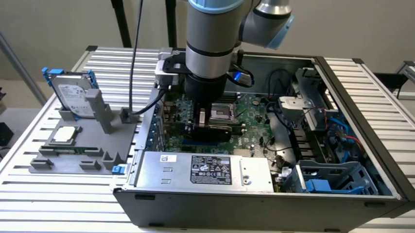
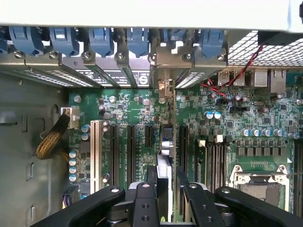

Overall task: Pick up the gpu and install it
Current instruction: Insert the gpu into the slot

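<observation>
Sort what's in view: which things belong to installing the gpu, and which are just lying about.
In the job: gpu, held edge-on in the tool; motherboard; open computer case.
Lying about: hard drive, CPU chip, both on the gray fixture.

Matt black pincer (image 2: 166, 179), silvery metal on the gpu (image 2: 165, 158), glossy green motherboard (image 2: 227, 118), blue plastic clips (image 2: 102, 40)

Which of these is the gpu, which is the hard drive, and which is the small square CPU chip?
gpu (image 2: 165, 165): wrist view, its narrow edge facing the camera.
hard drive (image 1: 70, 97): exterior view, middle of its silver labelled face.
CPU chip (image 1: 65, 135): exterior view, centre of its silver lid.
</observation>
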`<action>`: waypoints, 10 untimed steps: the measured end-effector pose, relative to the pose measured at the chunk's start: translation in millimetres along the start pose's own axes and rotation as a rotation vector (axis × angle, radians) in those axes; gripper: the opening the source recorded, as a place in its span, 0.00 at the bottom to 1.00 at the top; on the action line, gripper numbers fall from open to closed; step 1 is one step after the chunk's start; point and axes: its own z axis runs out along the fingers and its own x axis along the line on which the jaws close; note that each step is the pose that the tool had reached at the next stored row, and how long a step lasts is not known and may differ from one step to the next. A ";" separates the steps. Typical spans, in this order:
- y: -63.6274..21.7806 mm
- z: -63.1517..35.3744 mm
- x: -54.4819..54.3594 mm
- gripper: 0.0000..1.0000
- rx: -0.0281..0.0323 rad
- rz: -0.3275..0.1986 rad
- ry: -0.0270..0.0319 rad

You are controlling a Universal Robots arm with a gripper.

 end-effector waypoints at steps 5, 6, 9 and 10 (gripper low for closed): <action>0.1 -1.5 0.0 0.27 -0.0009 0.000 0.0001; 0.1 -1.3 0.0 0.27 -0.0010 0.000 0.0003; 0.0 -0.2 0.0 0.27 -0.0009 0.000 0.0001; 0.0 0.2 0.0 0.27 -0.0009 0.000 0.0002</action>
